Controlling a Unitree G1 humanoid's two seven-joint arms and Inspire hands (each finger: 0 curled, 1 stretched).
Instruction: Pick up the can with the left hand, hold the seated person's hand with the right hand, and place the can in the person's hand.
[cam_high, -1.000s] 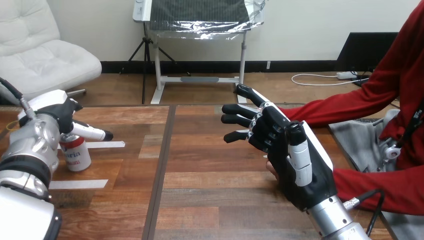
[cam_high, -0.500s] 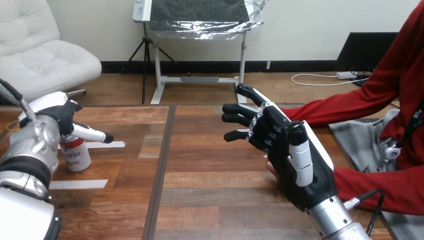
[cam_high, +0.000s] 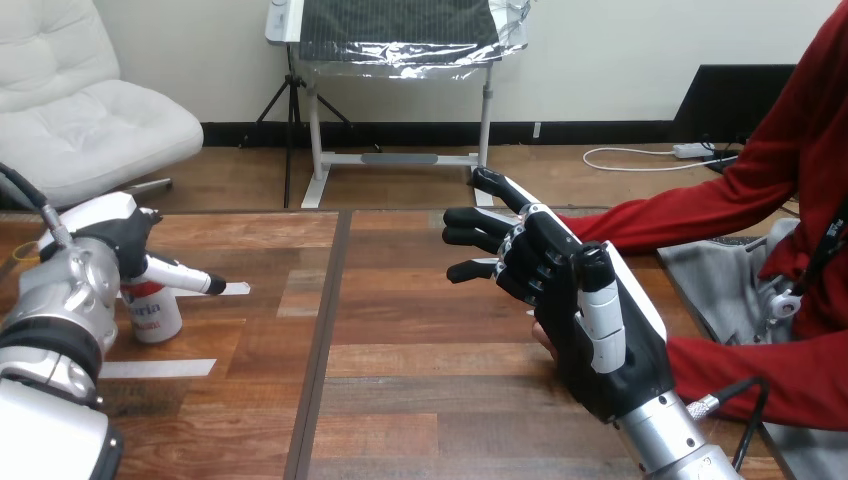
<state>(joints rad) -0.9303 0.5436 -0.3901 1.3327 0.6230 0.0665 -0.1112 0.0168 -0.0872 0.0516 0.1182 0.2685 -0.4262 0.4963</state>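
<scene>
Head view: at 9 o'clock on the wooden table (cam_high: 430, 370) the can (cam_high: 152, 312) stands upright. The left hand (cam_high: 112, 232) hangs just over its top, its one visible finger straight, not clasping it. Toward 4 o'clock the right hand (cam_high: 600, 345) is spread wide, fingers (cam_high: 470, 241) pointing to 11 o'clock. The person's hand (cam_high: 541, 339) peeks out beneath its palm.

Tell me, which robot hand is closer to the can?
The left. The left hand sits right over the can at the left side of the table. The right hand is far off across the table at the right, beside the person's hand.
</scene>
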